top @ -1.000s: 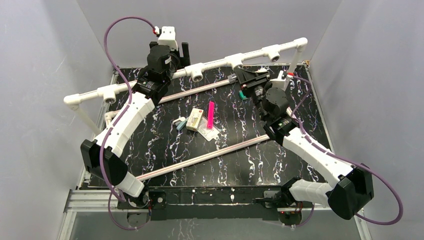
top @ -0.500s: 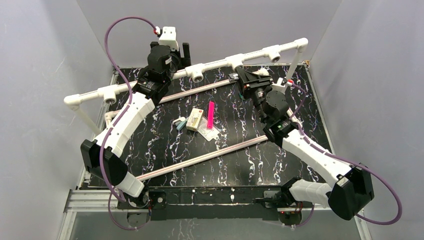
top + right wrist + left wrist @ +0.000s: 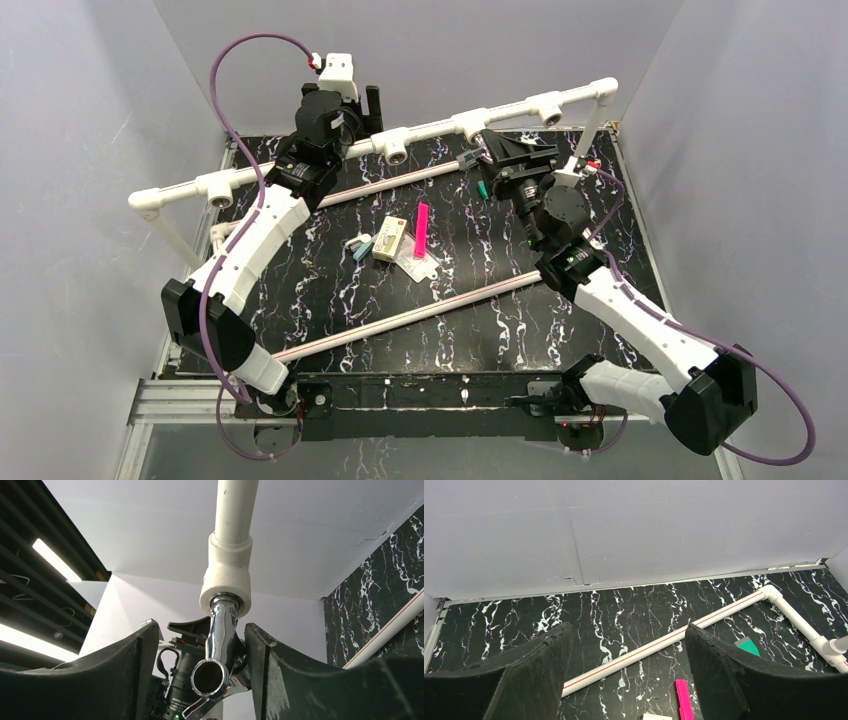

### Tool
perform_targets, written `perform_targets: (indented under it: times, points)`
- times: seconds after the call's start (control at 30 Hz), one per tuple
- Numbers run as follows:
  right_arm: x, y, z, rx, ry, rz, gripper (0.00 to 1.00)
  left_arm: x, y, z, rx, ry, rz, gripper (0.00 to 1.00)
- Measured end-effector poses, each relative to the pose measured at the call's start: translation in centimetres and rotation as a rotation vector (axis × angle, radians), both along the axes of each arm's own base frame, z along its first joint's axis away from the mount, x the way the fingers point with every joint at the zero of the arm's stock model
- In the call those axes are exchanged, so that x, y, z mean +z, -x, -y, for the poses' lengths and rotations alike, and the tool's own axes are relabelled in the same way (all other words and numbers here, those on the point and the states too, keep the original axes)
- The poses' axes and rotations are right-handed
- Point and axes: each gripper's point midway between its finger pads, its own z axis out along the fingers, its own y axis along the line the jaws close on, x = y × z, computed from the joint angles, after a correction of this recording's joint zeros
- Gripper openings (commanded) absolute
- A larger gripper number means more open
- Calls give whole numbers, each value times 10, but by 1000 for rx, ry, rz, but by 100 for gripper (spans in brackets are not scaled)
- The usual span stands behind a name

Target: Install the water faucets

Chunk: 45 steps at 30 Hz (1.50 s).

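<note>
One chrome metal faucet (image 3: 222,625) sits in the white plastic pipe socket (image 3: 227,580), with the right pincer (image 3: 202,635) released around it. The left pincer (image 3: 629,632) gapes empty. Backing straight off probably comes next.

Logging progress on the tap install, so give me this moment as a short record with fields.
faucet: silvery chrome metal tap, one end inside the white plastic pipe tee socket
right jaws: open, flanking the tap
left jaws: open, nothing between them
table: black marbled top, pink bar lying on it
</note>
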Motion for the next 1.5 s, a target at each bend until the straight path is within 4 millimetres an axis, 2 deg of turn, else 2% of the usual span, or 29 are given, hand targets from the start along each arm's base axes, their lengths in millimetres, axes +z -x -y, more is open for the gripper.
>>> perform_targets:
  times: [0.17,0.43,0.77,0.97,1.23,1.33,1.5]
  points:
    - [-3,6,3,2,52,-6,75,0,0,0,0,0,0,79]
    - [5,23,18,-25,139,26,75,0,0,0,0,-1,0,79]
    - [-6,25,32,-98,448,52,76,0,0,0,0,-1,0,79]
    - [13,28,40,-142,719,183,76,0,0,0,1,-1,0,79]
    - [43,38,45,-174,1188,449,78,0,0,0,0,-1,-1,79]
    - [46,41,46,-170,1376,553,78,0,0,0,0,-1,0,79]
    - [39,46,43,-115,1673,715,78,0,0,0,0,-1,-1,79]
